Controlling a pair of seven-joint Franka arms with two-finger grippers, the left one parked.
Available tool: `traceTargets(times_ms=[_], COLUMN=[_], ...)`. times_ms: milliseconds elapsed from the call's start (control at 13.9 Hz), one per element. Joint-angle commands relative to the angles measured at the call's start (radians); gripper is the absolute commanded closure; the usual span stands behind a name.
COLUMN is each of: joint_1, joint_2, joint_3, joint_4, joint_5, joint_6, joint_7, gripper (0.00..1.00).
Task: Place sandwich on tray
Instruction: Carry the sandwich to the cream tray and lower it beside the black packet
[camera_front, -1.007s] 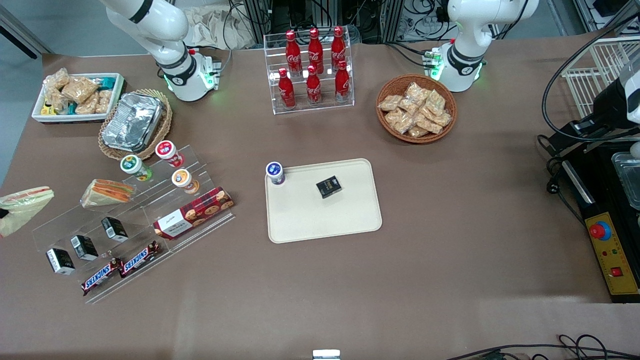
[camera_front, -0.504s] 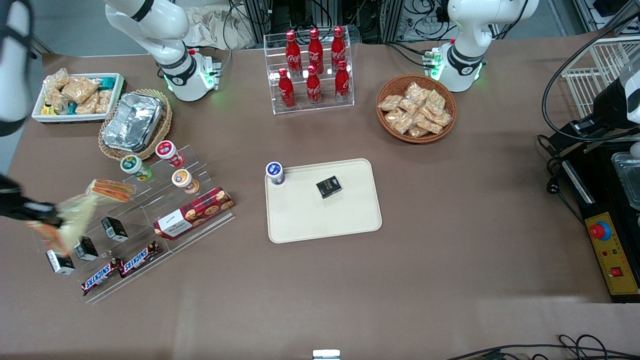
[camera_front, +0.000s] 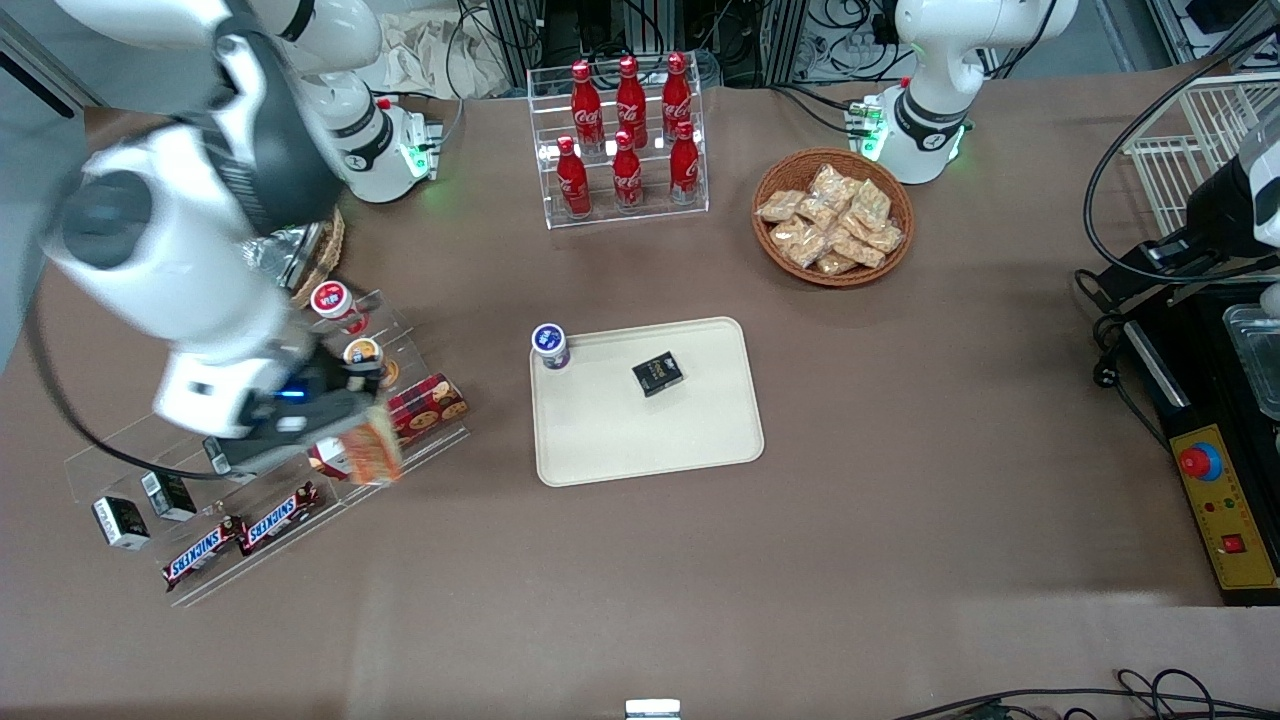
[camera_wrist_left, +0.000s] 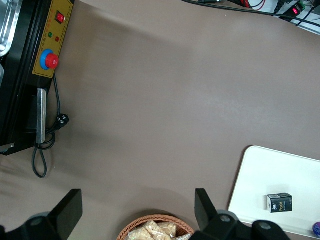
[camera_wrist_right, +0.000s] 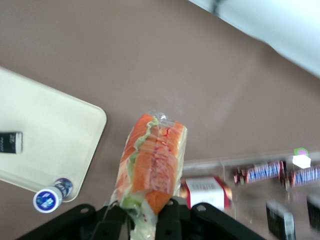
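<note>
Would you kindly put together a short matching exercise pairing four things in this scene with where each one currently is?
Things:
1. sandwich
2. small black box
3. blue-lidded cup
4. tool

Places:
A. at the tray's corner nearest the display rack
B. over the acrylic display rack, carrying the load
C. held in the tool, above the table
D. lying on the tray

Pairs: 1-C, 2-D, 3-A, 4-B

overhead front view, wrist close-ups, perhaps sharing tray (camera_front: 600, 450)
</note>
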Motion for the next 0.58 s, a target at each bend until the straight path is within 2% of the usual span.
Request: traceTargets(times_ms=[0,144,504], joint_1=[0.114,0.189,0.323], joint_2=[0.081,0.152,0.268], joint_3=[-0.005,-0.005,-0.005], joint_4=[0.013,0.015,0.013], joint_5=[-0.102,-0.131,-0.133], joint_6=[0.072,0.134,0.243], joint_7=[-0.065,-0.063,-0.065], gripper=[1.00,1.00,1.00])
